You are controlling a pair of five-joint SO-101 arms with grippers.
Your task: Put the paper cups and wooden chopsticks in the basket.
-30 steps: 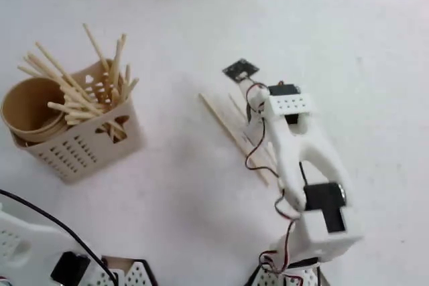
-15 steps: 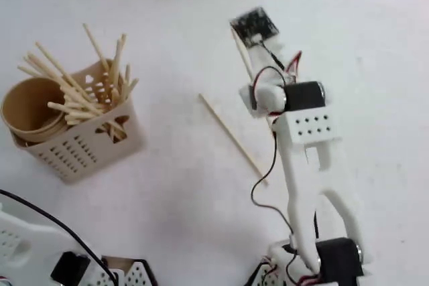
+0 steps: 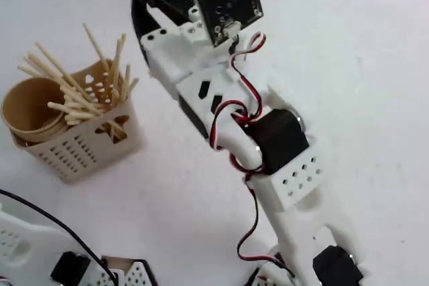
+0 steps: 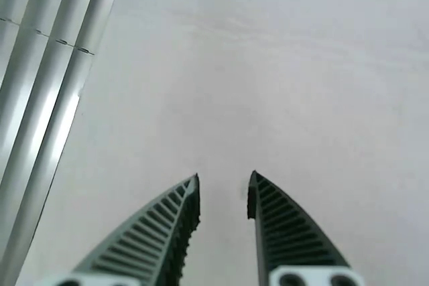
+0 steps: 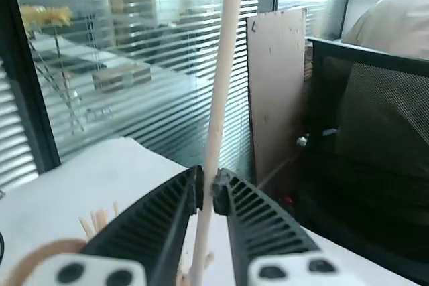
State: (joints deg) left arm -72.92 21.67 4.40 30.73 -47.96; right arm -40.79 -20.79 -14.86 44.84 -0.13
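One wooden chopstick point(image 5: 221, 85), its upper end cut off, is clamped in the right gripper point(image 5: 206, 189), raised near the basket point(image 3: 80, 145). Paper cups are held in the basket. The left gripper point(image 4: 223, 192) is parted and empty.

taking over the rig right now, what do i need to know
Left claw: open, empty, over bare table.
Right claw: shut on one chopstick, raised off the table, not yet over the basket.
Done: paper cups and a bundle of chopsticks sit in the basket.
Left: drop the held chopstick in the basket. The right arm hides part of the table, so check there for strays.
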